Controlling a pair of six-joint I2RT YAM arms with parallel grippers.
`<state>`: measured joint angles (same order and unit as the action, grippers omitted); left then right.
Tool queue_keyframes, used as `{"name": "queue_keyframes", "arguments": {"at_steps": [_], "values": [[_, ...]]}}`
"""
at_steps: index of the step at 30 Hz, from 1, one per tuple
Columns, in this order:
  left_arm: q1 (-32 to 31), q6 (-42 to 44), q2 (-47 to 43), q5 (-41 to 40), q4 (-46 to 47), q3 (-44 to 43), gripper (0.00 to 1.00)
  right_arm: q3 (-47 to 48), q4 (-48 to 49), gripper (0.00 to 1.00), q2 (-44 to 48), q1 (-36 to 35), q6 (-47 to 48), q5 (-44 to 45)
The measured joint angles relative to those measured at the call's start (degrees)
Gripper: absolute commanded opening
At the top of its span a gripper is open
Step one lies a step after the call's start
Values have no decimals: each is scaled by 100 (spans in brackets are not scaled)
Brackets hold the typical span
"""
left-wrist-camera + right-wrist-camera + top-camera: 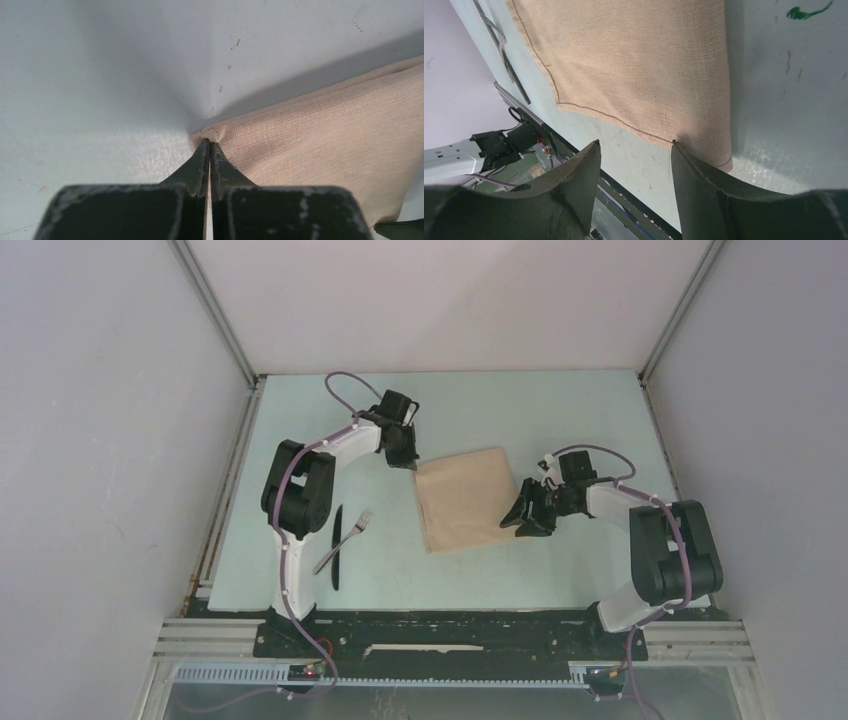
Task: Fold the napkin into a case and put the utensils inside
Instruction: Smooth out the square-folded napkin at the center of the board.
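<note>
One napkin (465, 498) corner in left pincer (209, 145); right pincer (635, 143) spread beside edge

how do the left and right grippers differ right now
The left gripper is shut, pinching a corner of the napkin; the right gripper is open and holds nothing. The left one is at the napkin's far left corner, the right one by its near right corner. Both sit low at the napkin's edge.
</note>
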<state>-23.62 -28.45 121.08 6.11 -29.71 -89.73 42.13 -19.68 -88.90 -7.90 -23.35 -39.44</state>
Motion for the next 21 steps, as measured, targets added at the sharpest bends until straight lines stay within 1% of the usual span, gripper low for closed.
{"name": "queue_keyframes", "arguments": {"at_steps": [10,13,18,21], "values": [[9,-2,-37,-103,-55,0,0,72,131,62,-343,181,-125,44],[9,-7,-199,-101,-114,20,0,122,129,62,-413,195,-146,39],[13,-24,-719,-109,-129,258,0,144,153,62,-450,195,-146,42],[17,-55,-826,-160,-129,354,0,144,160,62,-450,195,-146,42]]}}
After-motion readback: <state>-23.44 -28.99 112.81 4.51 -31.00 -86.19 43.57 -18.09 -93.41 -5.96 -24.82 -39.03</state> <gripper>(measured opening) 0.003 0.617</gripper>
